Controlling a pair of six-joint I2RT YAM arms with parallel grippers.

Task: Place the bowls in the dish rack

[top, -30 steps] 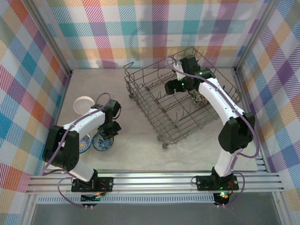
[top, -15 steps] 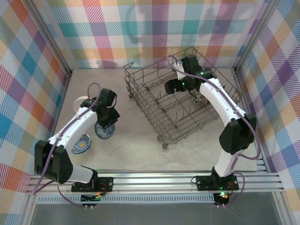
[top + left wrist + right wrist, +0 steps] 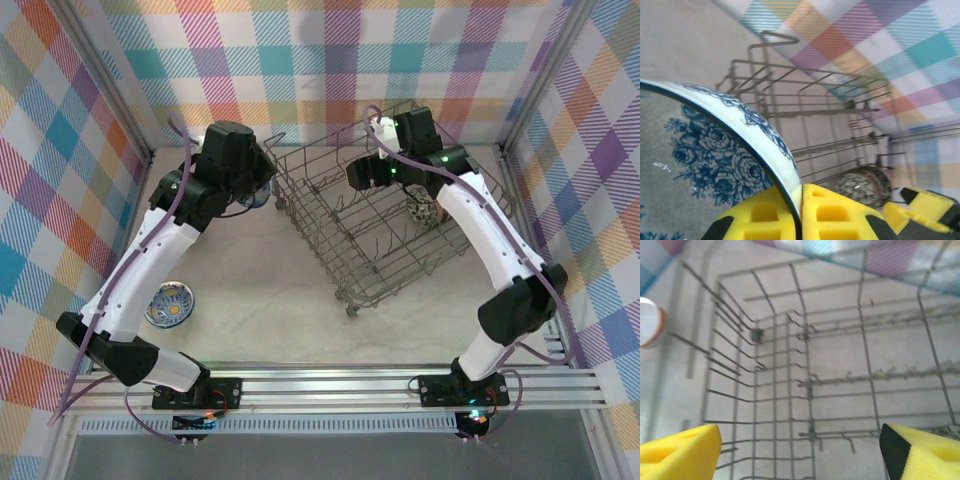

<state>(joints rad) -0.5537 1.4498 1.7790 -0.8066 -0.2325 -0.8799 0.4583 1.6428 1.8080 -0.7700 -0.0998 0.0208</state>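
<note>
Bowls come first: a white round ceramic bowl with blue roses painted inside point(image 3: 715, 150) is held up on edge at the upper left of the overhead view. Its rim is pinched between the yellow foam pads point(image 3: 765, 215) of the left claw point(image 3: 801, 210), which is clamped tight on it, just beside the left corner of the grey wire dish rack point(image 3: 375, 245). A dark speckled round bowl point(image 3: 420, 212) stands on edge among the upright tines at the rack's right side. A blue and yellow patterned bowl point(image 3: 170, 303) sits at lower left on the pale marbled worktop point(image 3: 270, 310), well apart from the rack. A white bowl with an orange outside point(image 3: 647, 322) shows at the left edge of the right wrist view, outside the rack's wall. The right claw point(image 3: 800, 450) hangs over the rack's interior, its pads spread wide with nothing between them. The rack's tall gridded side stands between the held bowl and the tines, and the right arm point(image 3: 490, 230) arches over the rack's right half. Plaid cloth walls point(image 3: 300, 60) enclose the scene.
</note>
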